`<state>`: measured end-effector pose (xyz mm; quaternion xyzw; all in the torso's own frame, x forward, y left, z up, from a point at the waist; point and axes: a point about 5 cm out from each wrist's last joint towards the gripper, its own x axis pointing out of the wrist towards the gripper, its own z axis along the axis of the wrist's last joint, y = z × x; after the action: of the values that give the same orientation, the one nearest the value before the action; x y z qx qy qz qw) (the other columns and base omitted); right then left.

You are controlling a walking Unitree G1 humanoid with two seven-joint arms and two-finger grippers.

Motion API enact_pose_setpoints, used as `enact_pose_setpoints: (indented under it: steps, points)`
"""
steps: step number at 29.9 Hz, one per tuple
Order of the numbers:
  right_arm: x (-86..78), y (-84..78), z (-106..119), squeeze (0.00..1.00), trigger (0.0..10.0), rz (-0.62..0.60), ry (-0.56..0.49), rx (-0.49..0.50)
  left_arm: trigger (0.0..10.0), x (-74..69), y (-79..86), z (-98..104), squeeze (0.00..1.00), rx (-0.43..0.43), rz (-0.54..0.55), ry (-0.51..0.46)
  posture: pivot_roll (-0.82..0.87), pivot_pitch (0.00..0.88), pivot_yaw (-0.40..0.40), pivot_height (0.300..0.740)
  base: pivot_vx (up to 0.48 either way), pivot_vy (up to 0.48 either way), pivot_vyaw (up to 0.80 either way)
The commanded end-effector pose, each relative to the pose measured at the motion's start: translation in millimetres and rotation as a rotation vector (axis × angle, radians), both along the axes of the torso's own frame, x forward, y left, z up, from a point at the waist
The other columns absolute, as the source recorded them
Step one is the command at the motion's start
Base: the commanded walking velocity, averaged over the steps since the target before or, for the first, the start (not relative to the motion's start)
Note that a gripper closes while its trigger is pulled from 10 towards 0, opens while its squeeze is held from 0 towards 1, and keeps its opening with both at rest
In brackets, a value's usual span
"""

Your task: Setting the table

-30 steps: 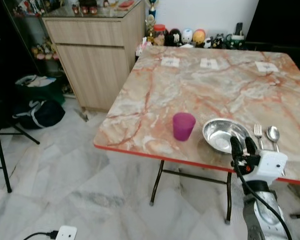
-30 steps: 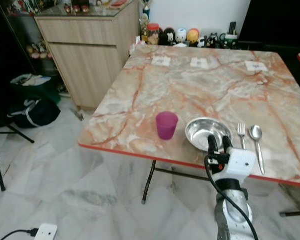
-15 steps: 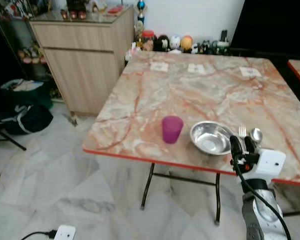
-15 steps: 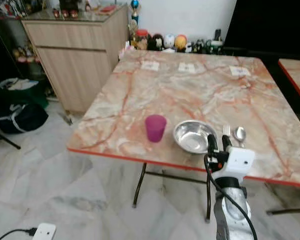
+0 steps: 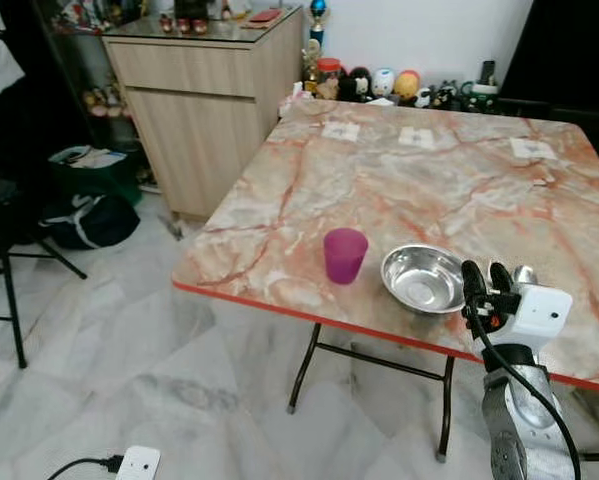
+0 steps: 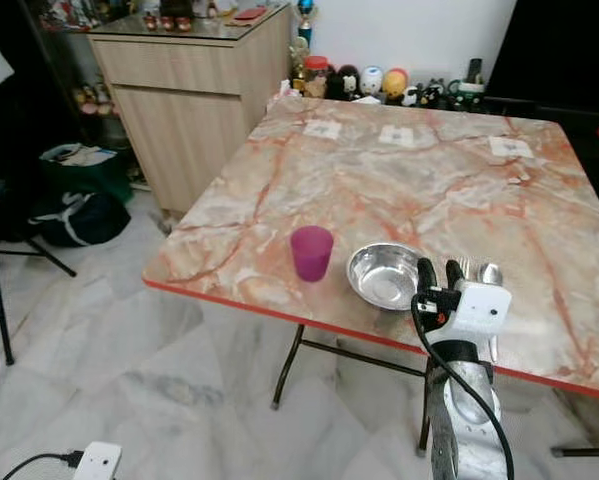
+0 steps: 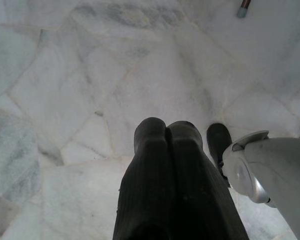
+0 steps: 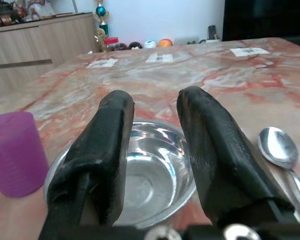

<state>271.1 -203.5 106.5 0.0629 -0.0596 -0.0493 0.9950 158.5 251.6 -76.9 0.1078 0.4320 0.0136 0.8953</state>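
Note:
A purple cup (image 5: 344, 254) stands near the front edge of the marble table (image 5: 419, 180). To its right sits a steel bowl (image 5: 423, 279), and a spoon (image 8: 278, 148) lies just right of the bowl. My right gripper (image 5: 486, 281) is raised at the table's front edge, right beside the bowl, open with nothing between its fingers (image 8: 107, 135). In the right wrist view the bowl (image 8: 150, 170) shows below the fingertips and the cup (image 8: 14, 152) is off to one side. My left gripper (image 7: 167, 132) hangs shut over the floor.
A wooden cabinet (image 5: 214, 95) stands at the table's far left corner. Figurines and jars (image 5: 379, 82) line the wall behind the table. Paper cards (image 5: 416, 136) lie on the far half. Dark bags (image 5: 84, 215), a chair leg (image 5: 14, 320) and a power strip (image 5: 129, 464) are on the marble floor.
The whole picture has shifted, so the camera has moved relative to the table. My right gripper keeps its open pose beside the bowl. Cup, bowl and cutlery stay in place.

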Motion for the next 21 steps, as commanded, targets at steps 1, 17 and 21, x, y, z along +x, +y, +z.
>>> enact_pose_setpoints:
  steps: [1, 17, 21]
  points:
    - [-0.5, 0.4, -3.6, 0.0, 10.0, 0.002, 0.019, 0.004, 10.0, 1.5, -0.9, 0.3, 0.0, 0.006, -0.015, 0.002, 0.03, 0.0, 0.013, 0.74, 0.292, 0.0, 0.0]
    - [0.0, -2.2, -1.4, 0.0, 10.0, -0.024, 0.005, 0.011, 10.0, 1.5, -0.2, 1.1, 0.0, 0.003, -0.014, -0.012, 0.02, 0.0, 0.01, 0.74, 0.2, 0.0, 0.0]
    - [-3.4, -7.4, -2.2, 0.0, 10.0, -0.077, -0.001, 0.017, 10.0, 0.7, -0.4, 0.7, 0.0, 0.004, -0.011, -0.012, 0.03, 0.0, 0.009, 0.74, 0.0, 0.0, 0.0]
